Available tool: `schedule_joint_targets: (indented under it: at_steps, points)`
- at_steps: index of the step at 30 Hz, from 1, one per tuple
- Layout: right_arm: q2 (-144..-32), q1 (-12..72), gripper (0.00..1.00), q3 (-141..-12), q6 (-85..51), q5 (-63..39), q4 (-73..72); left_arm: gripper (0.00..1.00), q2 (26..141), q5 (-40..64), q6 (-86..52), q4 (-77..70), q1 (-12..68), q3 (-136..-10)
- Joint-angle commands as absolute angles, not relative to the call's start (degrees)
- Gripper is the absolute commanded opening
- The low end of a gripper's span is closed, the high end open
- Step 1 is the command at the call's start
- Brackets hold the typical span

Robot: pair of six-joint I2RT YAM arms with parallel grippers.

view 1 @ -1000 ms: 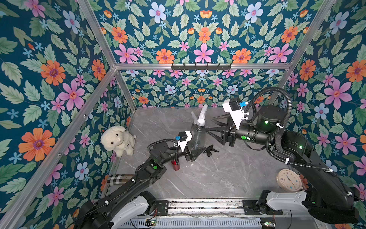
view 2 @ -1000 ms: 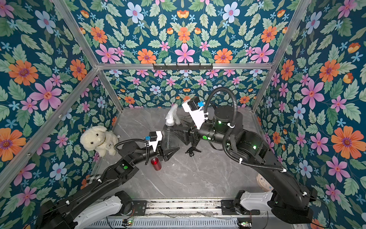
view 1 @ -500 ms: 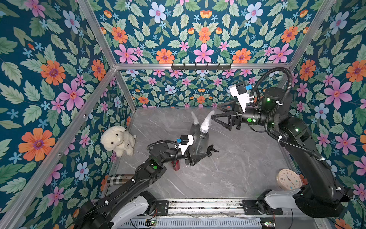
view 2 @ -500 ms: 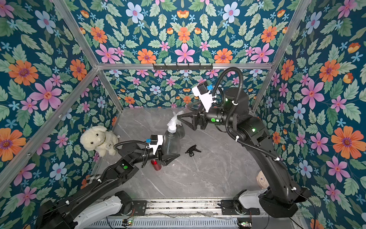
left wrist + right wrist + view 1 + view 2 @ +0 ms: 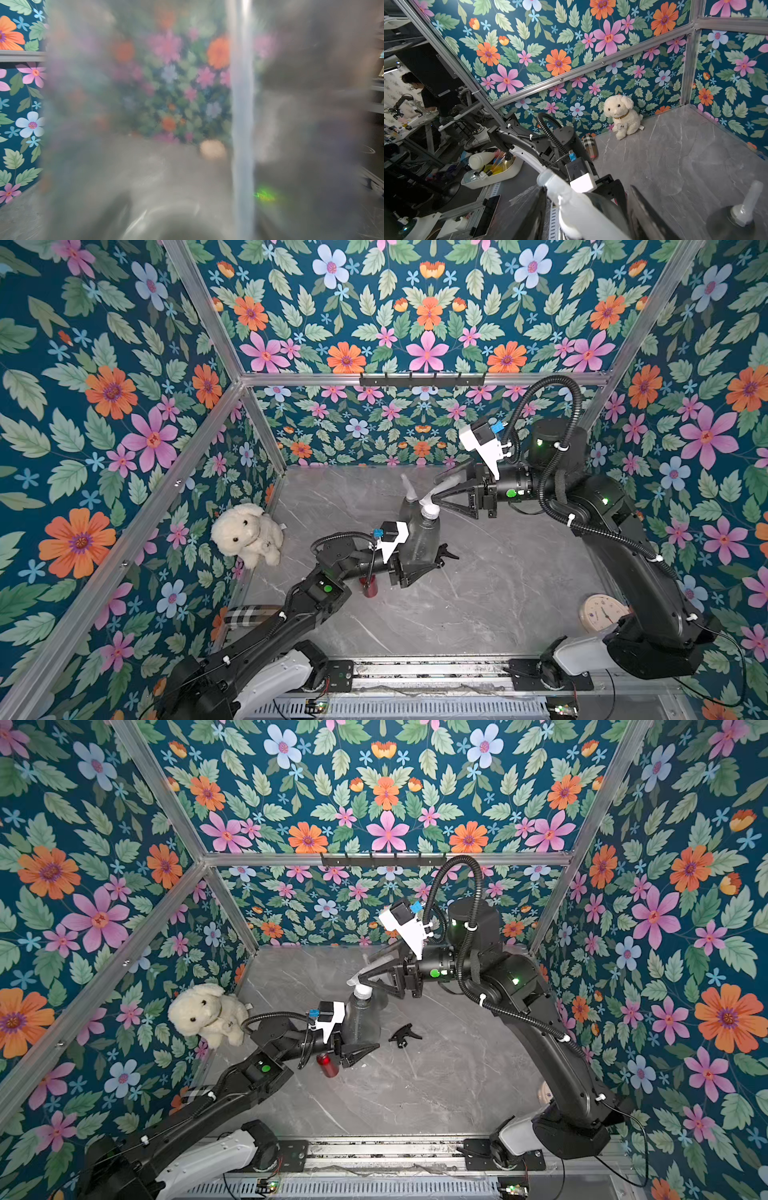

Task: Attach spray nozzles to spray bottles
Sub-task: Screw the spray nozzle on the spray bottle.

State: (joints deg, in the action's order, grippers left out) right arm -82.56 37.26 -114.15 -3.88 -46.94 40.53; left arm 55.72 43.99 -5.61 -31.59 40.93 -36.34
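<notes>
A smoky-grey spray bottle (image 5: 422,537) (image 5: 365,1021) stands upright mid-table with my left gripper (image 5: 417,561) holding it round its body. Its blurred wall (image 5: 166,124) fills the left wrist view, with a dip tube (image 5: 242,104) inside. A whitish spray nozzle (image 5: 430,508) (image 5: 571,207) sits on its neck, and my right gripper (image 5: 436,491) is closing on that nozzle's head from the right. Just behind stands another grey bottle (image 5: 409,512) with its own whitish nozzle (image 5: 408,488) (image 5: 745,203). A black nozzle (image 5: 405,1033) lies loose on the table. The red bottle (image 5: 328,1065) stands under my left wrist.
A plush dog (image 5: 247,533) sits against the left wall. A plaid roll (image 5: 249,614) lies near the left arm's base. A round clock (image 5: 602,612) leans by the right arm's base. A hook rail (image 5: 422,379) runs along the back wall.
My right gripper moved a little and is still closing on the whitish nozzle. The left gripper has kept hold of the bottle.
</notes>
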Motion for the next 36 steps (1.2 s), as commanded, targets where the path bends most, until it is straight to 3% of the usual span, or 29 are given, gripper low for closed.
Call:
schedule_joint_targets:
  at_steps: [1,11,17,30,36]
  points:
    - [-82.44,38.26,0.58,-114.59,-0.64,-43.36,43.30,0.00,55.92,42.40,-5.11,-32.63,40.87,-36.87]
    - [-82.78,40.65,0.44,-115.14,0.92,-37.15,46.50,0.00,56.08,39.65,-4.23,-31.41,40.87,-36.99]
    - [-82.77,41.65,0.46,-114.86,1.62,-35.98,47.64,0.00,56.73,39.86,-3.78,-30.77,40.86,-37.41]
    - [-86.84,43.30,0.41,-123.43,3.56,-30.77,55.93,0.00,56.85,38.59,-3.08,-29.62,40.89,-37.61]
    - [-88.60,44.57,0.31,-126.63,3.75,-28.12,58.46,0.00,57.15,38.09,-2.81,-29.53,40.83,-37.83]
